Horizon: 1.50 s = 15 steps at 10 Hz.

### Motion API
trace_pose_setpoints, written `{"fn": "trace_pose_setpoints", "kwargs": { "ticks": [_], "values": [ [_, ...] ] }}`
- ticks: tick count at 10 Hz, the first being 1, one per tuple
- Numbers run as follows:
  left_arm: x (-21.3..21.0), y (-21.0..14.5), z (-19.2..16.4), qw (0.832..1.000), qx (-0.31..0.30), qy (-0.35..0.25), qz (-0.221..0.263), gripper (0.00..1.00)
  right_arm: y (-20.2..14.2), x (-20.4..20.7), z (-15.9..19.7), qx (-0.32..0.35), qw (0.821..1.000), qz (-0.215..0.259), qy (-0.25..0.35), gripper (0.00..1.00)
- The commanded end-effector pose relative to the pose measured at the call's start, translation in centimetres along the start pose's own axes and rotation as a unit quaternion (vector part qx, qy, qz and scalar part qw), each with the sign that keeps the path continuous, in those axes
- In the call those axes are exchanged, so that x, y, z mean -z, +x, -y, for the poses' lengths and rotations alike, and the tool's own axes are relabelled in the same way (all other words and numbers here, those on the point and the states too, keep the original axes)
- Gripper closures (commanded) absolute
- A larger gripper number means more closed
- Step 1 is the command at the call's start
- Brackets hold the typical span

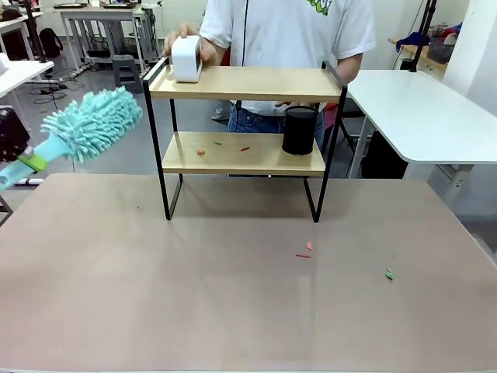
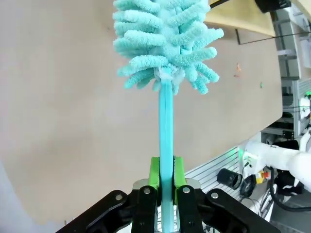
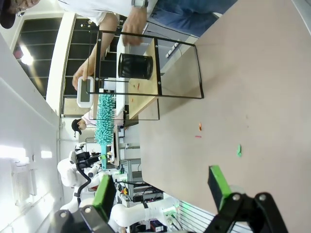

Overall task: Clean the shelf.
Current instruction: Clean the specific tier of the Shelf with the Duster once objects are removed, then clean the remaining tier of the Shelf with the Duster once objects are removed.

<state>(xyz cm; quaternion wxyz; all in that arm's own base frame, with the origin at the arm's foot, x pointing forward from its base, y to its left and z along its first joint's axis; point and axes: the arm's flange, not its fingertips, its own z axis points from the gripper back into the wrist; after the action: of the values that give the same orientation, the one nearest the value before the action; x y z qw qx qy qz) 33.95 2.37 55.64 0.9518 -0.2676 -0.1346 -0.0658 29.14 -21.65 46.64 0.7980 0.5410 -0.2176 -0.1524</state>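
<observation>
You had the left gripper (image 2: 165,175) clenched on the duster (image 1: 93,124), whose head hung just left of the shelf (image 1: 245,83). The shelf stood at the far side of the table (image 1: 233,311). Your right gripper (image 3: 162,185) was spread wide, empty.

duster (image 1: 93,124): turquoise
shelf (image 1: 241,83): pale wood, black frame
cylinder (image 1: 300,130): black
box (image 1: 186,58): white
tabletop (image 1: 194,295): tan
scraps (image 1: 308,245): orange, green

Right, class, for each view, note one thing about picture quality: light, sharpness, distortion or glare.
Front view: even light, sharp, no hard shadows on the tan tabletop. Left wrist view: the turquoise duster is crisp; the wide lens bends the tabletop's edge at lower left. Right wrist view: rolled sideways, so the shelf lies on its side; bright lights bloom at the left.
</observation>
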Motion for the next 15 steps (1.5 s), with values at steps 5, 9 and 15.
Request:
{"fn": "trace_pose_setpoints", "kwargs": {
  "ticks": [5, 9, 15],
  "values": [
    [0.2, -0.8, 0.1, 1.000, -0.004, 0.008, 0.002, 0.88, 0.1, 0.2, 0.0, -0.013, 1.000, 0.007, 0.011, 0.00],
    [0.2, -0.8, 0.1, 1.000, -0.004, 0.008, 0.002, 0.88, 0.1, 0.2, 0.0, -0.013, 1.000, 0.007, 0.011, 0.00],
    [-0.3, -3.0, 1.1, 0.999, 0.012, -0.008, -0.037, 0.88, 0.1, 0.2, 0.0, -0.013, 1.000, 0.007, 0.011, 0.00]
  ]
}}
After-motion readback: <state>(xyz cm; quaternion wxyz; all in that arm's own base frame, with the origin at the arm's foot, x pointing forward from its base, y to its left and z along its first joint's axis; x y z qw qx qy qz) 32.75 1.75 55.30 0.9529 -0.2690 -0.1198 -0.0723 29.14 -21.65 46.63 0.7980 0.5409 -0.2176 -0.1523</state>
